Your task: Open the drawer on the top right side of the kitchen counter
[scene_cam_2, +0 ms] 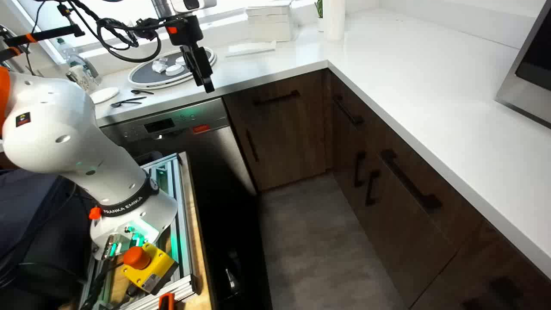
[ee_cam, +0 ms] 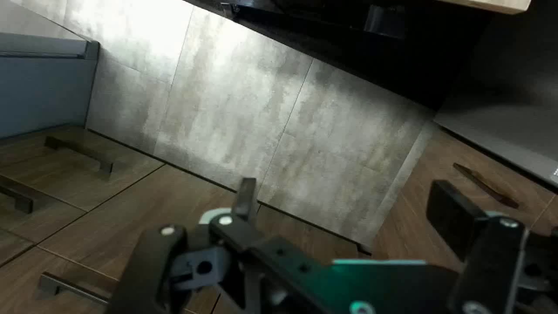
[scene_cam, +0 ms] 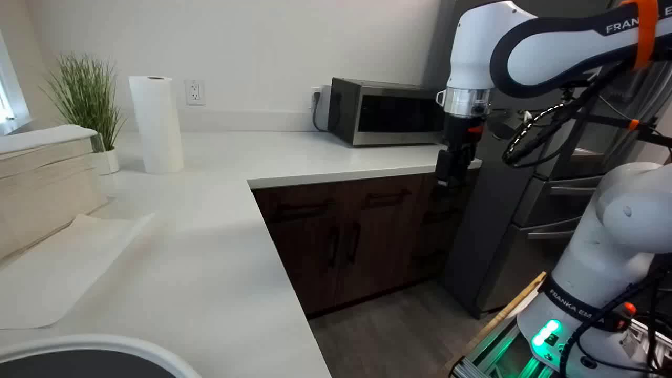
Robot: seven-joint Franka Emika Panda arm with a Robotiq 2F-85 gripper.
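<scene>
End effector [ee_cam: 348, 203] released and pointing down, I hold nothing — jaws parted, I judge, so as to clasp and tug — and the drawer [scene_cam_2: 495, 255], likely the rightmost top front, sits closed beneath the bench [scene_cam_2: 422, 77].

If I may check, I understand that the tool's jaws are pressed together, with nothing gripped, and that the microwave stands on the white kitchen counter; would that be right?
Not quite: the wrist view shows the jaws of the tool standing wide apart, not pressed together. It does grip nothing, and the microwave does stand on the white kitchen counter, as both exterior views show.
</scene>
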